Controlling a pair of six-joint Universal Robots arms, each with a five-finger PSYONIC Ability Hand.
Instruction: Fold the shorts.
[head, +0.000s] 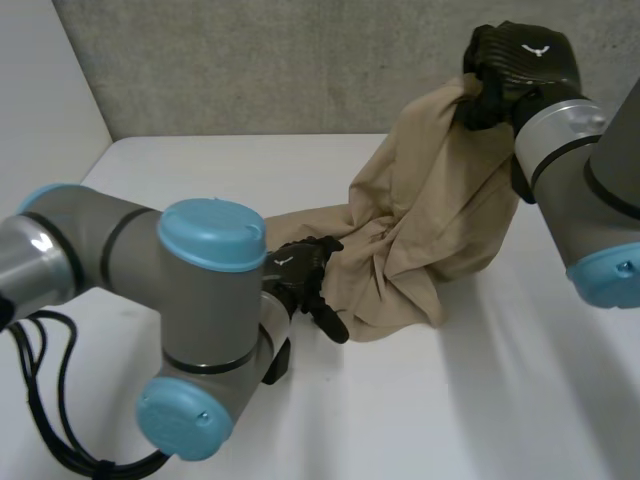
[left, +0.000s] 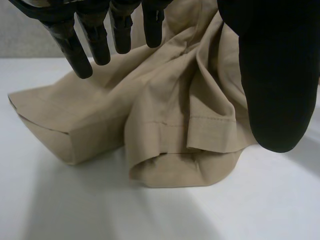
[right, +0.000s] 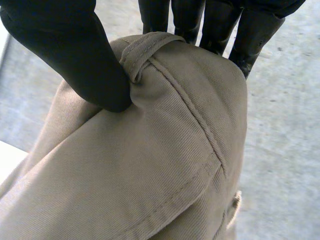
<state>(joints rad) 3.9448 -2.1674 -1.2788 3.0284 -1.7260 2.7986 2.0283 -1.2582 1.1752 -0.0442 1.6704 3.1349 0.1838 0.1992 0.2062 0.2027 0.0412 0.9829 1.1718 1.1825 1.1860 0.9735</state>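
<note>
Right wrist view: the waistband of the tan shorts (right: 150, 165) is being pinched between the thumb and fingers of the right robot hand (right: 75, 55), right beside a belt loop (right: 142, 52). In the head view, this grasping robot hand is being held high over the far side of the white table (head: 500, 400), in front of a grey wall (head: 250, 60). The shorts are being hung from it, and their lower part is being supported, crumpled, by the table. The left robot hand (head: 300, 275) is being held low at the near edge of the cloth. In the left wrist view, its fingers (left: 85, 45) are being held straight and apart from the thumb, released, with nothing being gripped. The hemmed leg openings are being shown on the table beneath the fingertips; whether the cloth is being touched cannot be told.
</note>
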